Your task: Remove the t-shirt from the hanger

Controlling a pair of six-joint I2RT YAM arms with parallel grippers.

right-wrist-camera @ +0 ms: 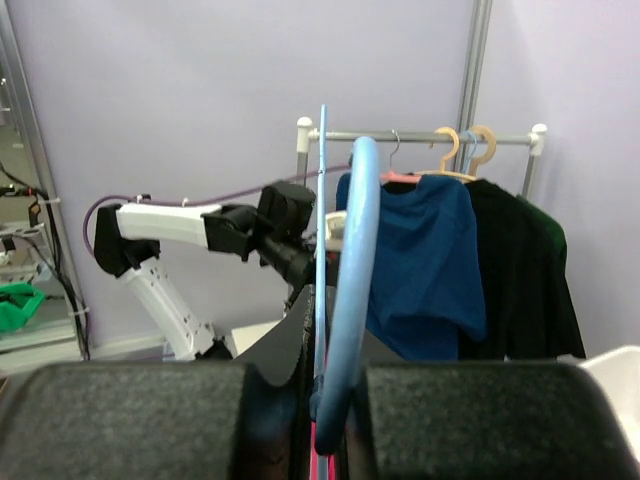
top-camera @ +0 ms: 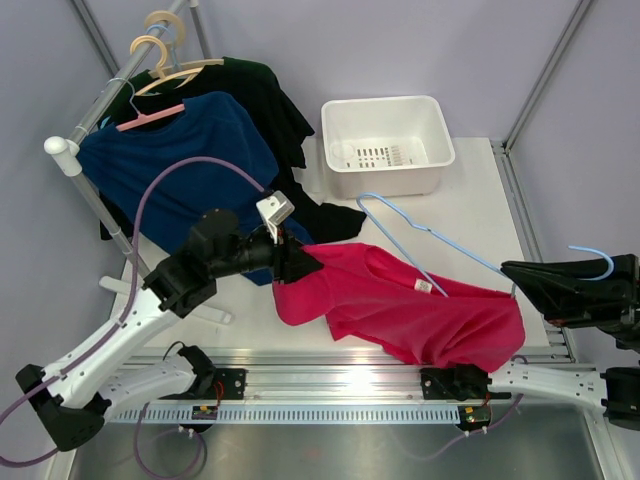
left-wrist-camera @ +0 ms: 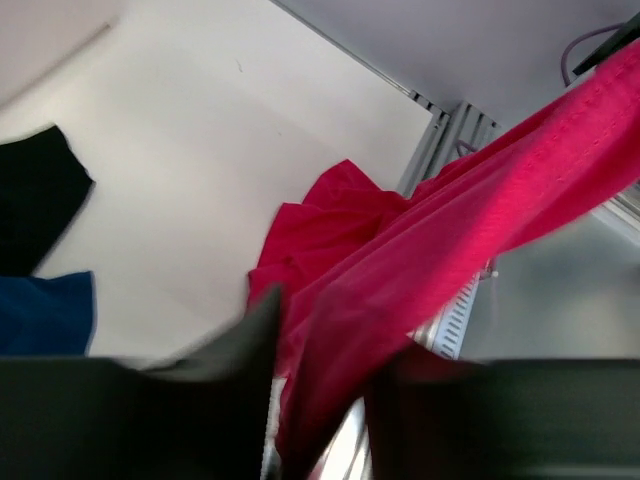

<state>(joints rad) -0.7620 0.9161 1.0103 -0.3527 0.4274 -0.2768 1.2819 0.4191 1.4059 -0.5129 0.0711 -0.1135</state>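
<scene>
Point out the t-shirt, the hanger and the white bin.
t-shirt [top-camera: 400, 312], top external view, middle of the cloth.
hanger [right-wrist-camera: 350, 285], right wrist view, on its hook.
bin [top-camera: 380, 103], top external view, far rim.

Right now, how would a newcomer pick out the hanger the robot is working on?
Find the white bin at the table's far side; a crimson t-shirt stretches just in front of it. The hanger is the thin light-blue wire triangle sticking out of its neck, hook pinched by the right gripper. The pink hanger and wooden hangers hang on the rail.
</scene>
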